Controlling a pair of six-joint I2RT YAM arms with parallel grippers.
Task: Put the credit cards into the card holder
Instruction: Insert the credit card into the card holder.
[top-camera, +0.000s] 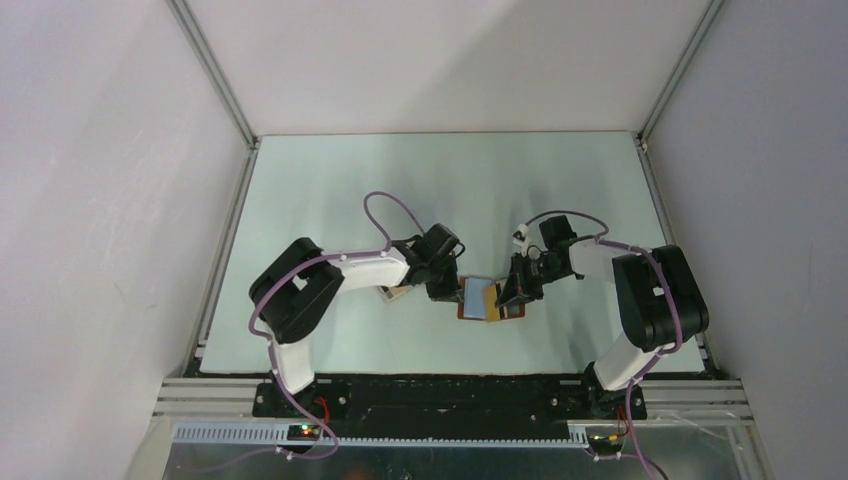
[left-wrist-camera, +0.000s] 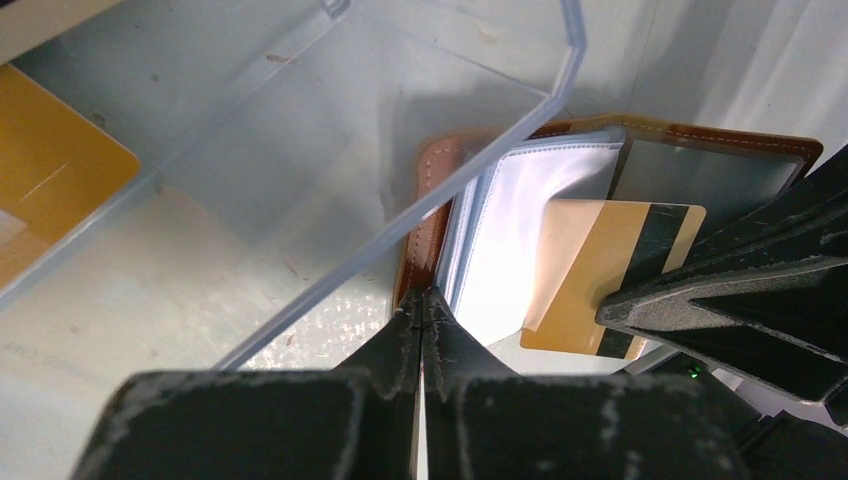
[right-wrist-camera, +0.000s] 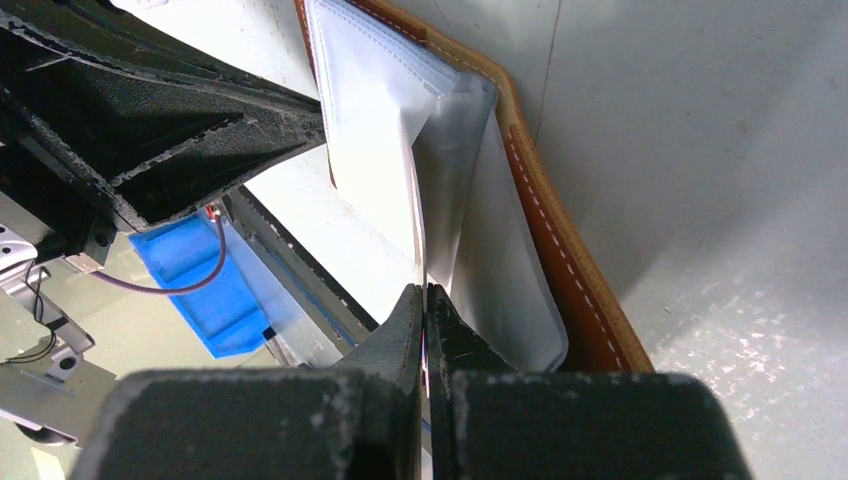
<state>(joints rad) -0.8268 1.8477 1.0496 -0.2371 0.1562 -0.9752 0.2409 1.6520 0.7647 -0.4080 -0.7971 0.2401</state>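
The card holder (left-wrist-camera: 440, 170), brown leather with pale pockets, lies open on the table between both grippers (top-camera: 473, 292). My right gripper (right-wrist-camera: 425, 292) is shut on an orange credit card (left-wrist-camera: 590, 270) with a dark stripe. The card's far end sits under a translucent pocket sheet. From the right wrist view the card is edge-on, a thin sliver between the fingers. My left gripper (left-wrist-camera: 425, 298) is shut, its tips pressed against the holder's edge where leather meets pockets. Nothing shows between them. Another orange credit card (left-wrist-camera: 50, 160) lies by the clear box.
A clear plastic box (left-wrist-camera: 300, 150) stands right beside the holder on its left, close to my left gripper (top-camera: 445, 290). White walls enclose the table on three sides. A blue object (right-wrist-camera: 195, 280) and metal rails show past the near edge.
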